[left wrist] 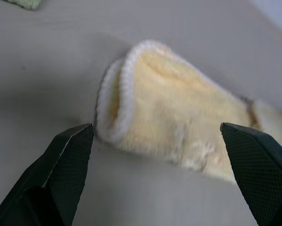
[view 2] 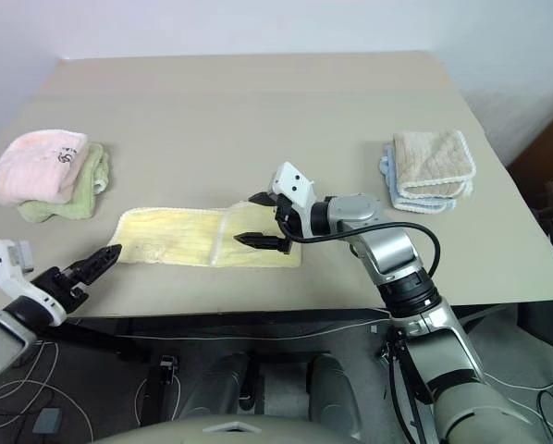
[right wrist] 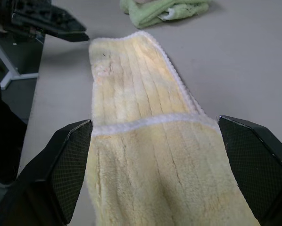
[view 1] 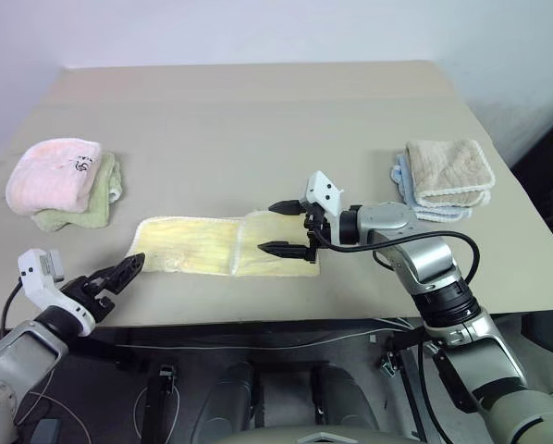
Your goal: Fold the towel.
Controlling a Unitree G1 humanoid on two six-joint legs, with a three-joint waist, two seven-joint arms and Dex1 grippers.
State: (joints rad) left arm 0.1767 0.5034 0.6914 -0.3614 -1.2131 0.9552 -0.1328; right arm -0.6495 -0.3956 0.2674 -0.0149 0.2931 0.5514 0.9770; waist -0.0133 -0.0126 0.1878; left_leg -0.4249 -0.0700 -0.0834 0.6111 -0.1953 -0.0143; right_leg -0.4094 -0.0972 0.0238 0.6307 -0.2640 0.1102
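Observation:
The towel (view 1: 202, 246) lies flat on the table (view 1: 258, 120) near its front edge. It is a long pale yellow strip with a white hem, and its right part is folded over onto the rest. My left gripper (view 1: 129, 270) is open just off the towel's left end, fingers pointing at it and nothing between them. In the left wrist view the towel's doubled end (left wrist: 178, 103) lies just ahead of the spread fingers (left wrist: 70, 155). My right gripper (view 1: 269, 228) hovers open over the folded right part, pointing left along the strip (right wrist: 141, 94).
A pink towel (view 1: 55, 171) rests on a light green one (view 1: 96, 205) at the left of the table. At the right, a beige towel (view 1: 448, 168) tops a pale blue-white stack. The table's front edge runs just below the yellow strip.

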